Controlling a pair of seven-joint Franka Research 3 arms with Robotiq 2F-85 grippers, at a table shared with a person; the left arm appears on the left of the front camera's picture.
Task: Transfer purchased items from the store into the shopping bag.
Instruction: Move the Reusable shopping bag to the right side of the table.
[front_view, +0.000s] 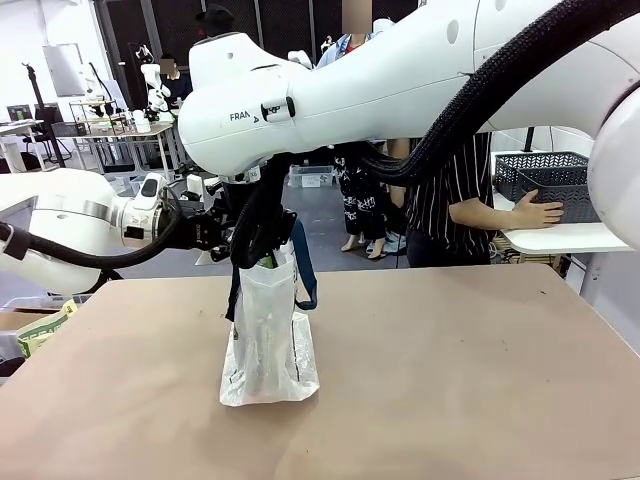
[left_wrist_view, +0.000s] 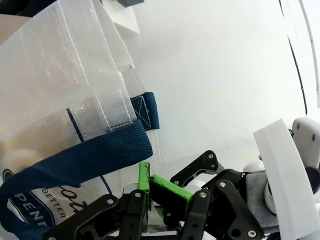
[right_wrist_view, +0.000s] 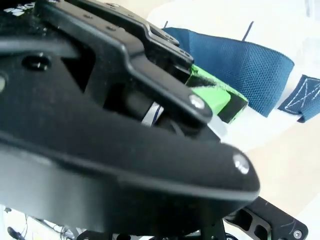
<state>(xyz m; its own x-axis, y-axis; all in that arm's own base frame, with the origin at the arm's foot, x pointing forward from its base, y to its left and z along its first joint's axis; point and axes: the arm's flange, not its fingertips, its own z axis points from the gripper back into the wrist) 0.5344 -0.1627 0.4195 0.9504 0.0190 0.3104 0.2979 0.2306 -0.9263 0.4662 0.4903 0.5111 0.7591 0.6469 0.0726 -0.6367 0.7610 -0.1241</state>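
Person's hand (front_view: 537, 211) rests on far basket (front_view: 548, 183).

- One shopping bag (front_view: 268, 335), translucent white, upright on the table (front_view: 450, 380).
- Two navy strap handles (front_view: 304, 270) on that bag.
- Two dark grey lattice baskets (front_view: 555, 185) on the far side table.
- One person's hand (front_view: 535, 211) against a basket.

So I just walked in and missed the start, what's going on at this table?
Both robot arms are holding the shopping bag upright on the table. The left hand and right hand are each shut on its top edge by the navy handles. Across the table, a person's hand rests on the dark grey basket.
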